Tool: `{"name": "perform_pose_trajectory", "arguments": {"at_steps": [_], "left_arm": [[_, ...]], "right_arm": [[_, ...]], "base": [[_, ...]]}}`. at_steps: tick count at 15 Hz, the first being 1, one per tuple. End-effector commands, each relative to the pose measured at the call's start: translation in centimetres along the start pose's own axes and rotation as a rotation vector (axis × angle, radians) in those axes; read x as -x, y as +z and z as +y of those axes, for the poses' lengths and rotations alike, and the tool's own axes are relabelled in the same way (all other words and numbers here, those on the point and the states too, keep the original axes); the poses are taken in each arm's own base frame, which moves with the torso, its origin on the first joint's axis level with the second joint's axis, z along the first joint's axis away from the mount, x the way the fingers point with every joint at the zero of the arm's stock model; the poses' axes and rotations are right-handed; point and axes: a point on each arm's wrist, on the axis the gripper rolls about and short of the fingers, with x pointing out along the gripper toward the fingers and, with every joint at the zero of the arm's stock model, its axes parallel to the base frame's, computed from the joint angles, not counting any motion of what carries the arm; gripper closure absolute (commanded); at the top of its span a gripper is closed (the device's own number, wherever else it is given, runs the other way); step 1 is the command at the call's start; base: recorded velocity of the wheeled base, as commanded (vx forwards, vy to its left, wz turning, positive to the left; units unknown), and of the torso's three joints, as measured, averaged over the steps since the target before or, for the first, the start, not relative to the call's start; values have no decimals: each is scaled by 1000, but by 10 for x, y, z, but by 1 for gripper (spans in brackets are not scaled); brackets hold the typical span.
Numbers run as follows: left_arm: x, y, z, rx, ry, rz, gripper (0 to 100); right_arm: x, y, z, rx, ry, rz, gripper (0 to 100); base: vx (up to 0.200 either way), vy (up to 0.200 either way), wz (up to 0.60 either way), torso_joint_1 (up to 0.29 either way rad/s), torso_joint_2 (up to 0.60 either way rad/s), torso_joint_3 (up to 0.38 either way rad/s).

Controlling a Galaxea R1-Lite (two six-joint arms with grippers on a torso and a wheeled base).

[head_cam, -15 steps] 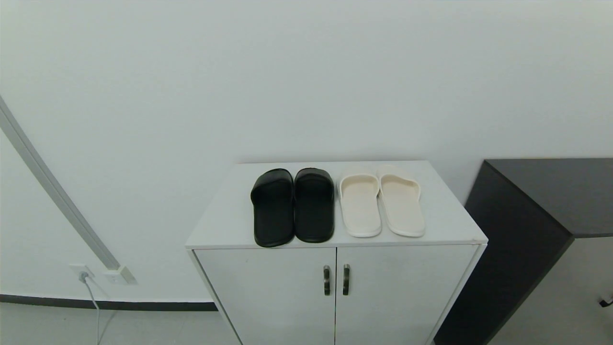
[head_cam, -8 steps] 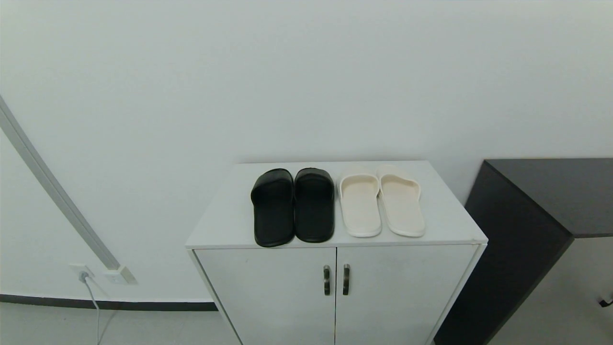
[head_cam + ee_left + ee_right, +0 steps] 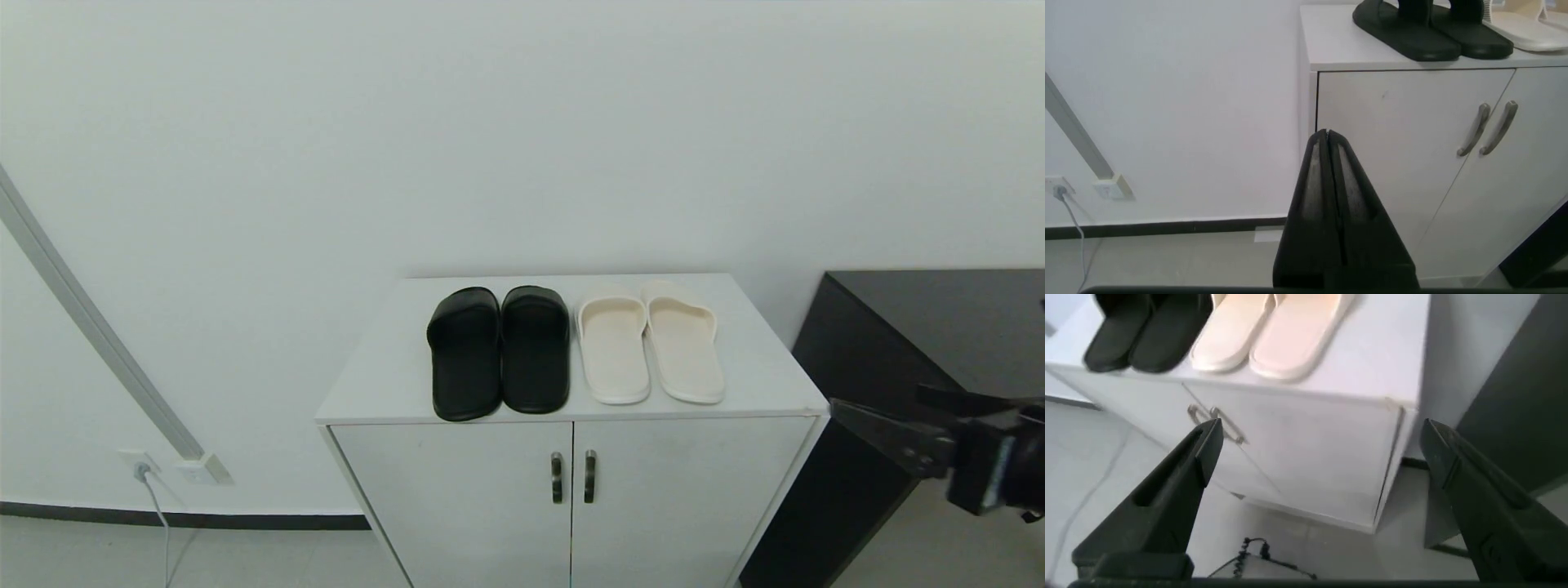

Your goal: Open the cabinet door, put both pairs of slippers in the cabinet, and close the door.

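A white cabinet (image 3: 457,498) stands against the wall with both doors shut and two metal handles (image 3: 573,477) at the centre. On its top lie a black pair of slippers (image 3: 498,351) to the left and a cream pair of slippers (image 3: 651,347) to the right. My right gripper (image 3: 875,395) hangs open off the cabinet's right front corner, holding nothing. In the right wrist view the gripper (image 3: 1321,429) frames the right door (image 3: 1315,457) from above. My left gripper (image 3: 1327,135) is shut and empty, out of the head view.
A tall dark cabinet (image 3: 898,343) stands close against the white one's right side. A wall socket with a plugged cable (image 3: 143,469) and a slanted conduit (image 3: 90,327) are on the left. A cable (image 3: 1253,551) lies on the floor.
My right gripper has come into the head view from the right edge, open. The slippers and doors have not moved.
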Motion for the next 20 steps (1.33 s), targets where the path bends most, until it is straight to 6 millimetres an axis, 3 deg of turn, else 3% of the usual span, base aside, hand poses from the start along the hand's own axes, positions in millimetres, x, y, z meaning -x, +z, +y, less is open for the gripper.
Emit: {"name": "perform_pose_trajectory", "arguments": {"at_steps": [1, 6, 12, 16, 20], "left_arm": [[0, 0, 0, -1, 0, 1, 100], [0, 0, 0, 1, 0, 1, 100], [0, 0, 0, 1, -1, 2, 100], [0, 0, 0, 1, -1, 2, 100], [0, 0, 0, 1, -1, 1, 100]], "right_arm": [[-46, 8, 44, 16, 11, 19, 0], [-91, 3, 73, 18, -60, -24, 0], [-131, 8, 95, 20, -107, -55, 0], [-155, 13, 100, 41, -133, -68, 0], [-178, 3, 103, 52, -154, -43, 0]], "base": [[0, 0, 0, 0, 0, 0], [0, 0, 0, 0, 0, 0], [0, 0, 0, 0, 0, 0], [0, 0, 0, 0, 0, 0], [0, 0, 0, 0, 0, 0]]}}
